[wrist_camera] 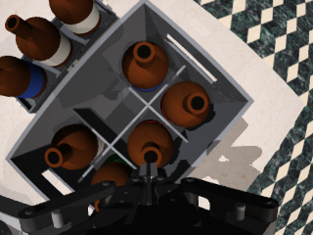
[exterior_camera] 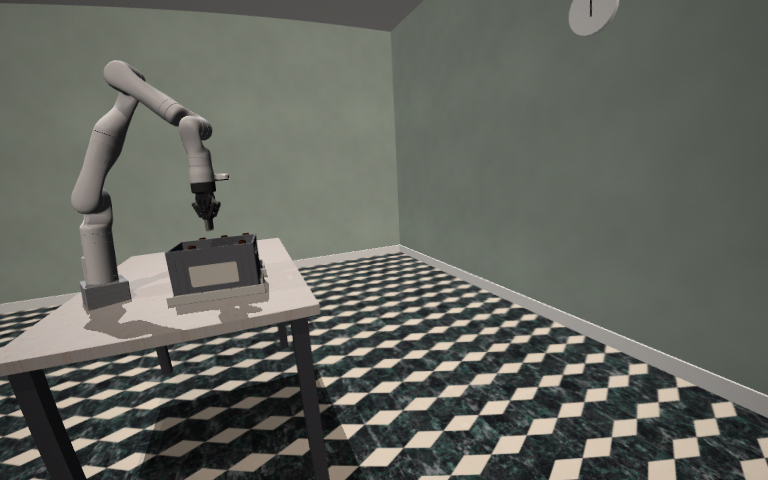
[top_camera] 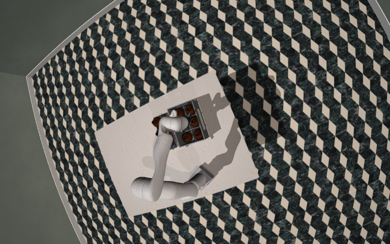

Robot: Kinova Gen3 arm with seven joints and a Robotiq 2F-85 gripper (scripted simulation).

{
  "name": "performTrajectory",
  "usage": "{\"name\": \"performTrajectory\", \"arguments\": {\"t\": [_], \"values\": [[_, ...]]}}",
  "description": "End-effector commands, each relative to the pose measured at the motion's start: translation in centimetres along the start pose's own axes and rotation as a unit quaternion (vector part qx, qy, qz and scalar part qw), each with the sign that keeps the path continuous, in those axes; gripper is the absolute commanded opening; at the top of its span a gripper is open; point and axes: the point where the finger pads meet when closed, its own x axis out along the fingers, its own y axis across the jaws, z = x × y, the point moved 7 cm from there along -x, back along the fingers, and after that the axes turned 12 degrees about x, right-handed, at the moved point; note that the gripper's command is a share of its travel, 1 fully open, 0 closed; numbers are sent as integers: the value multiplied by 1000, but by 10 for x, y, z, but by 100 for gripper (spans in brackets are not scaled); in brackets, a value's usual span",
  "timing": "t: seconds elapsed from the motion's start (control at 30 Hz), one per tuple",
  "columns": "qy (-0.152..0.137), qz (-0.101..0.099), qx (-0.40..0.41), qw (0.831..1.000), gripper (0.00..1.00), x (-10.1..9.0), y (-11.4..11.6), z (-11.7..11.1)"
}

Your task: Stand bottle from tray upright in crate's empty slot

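The grey crate stands on the table with five brown bottles upright in it. Its empty slot is the middle one of the row nearer the tray. The tray stands close along the crate's side and holds three brown bottles: two with white labels and one with a blue label. My gripper is shut and empty, pointing down above the crate. In the top view the arm covers the gripper, the empty slot and part of the tray.
A low pale ledge runs along the crate's side away from the tray. The arm's base stands on the table. The crate walls and bottle necks stand up below the gripper.
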Motion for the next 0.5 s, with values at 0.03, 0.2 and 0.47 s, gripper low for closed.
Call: {"name": "performTrajectory", "arguments": {"t": [0.03, 0.2, 0.47], "values": [[1, 0, 0, 1000, 0, -1, -3, -4], [0, 0, -1, 1000, 0, 0, -20, -24], [-1, 0, -2, 1000, 0, 1, -67, -67]]}}
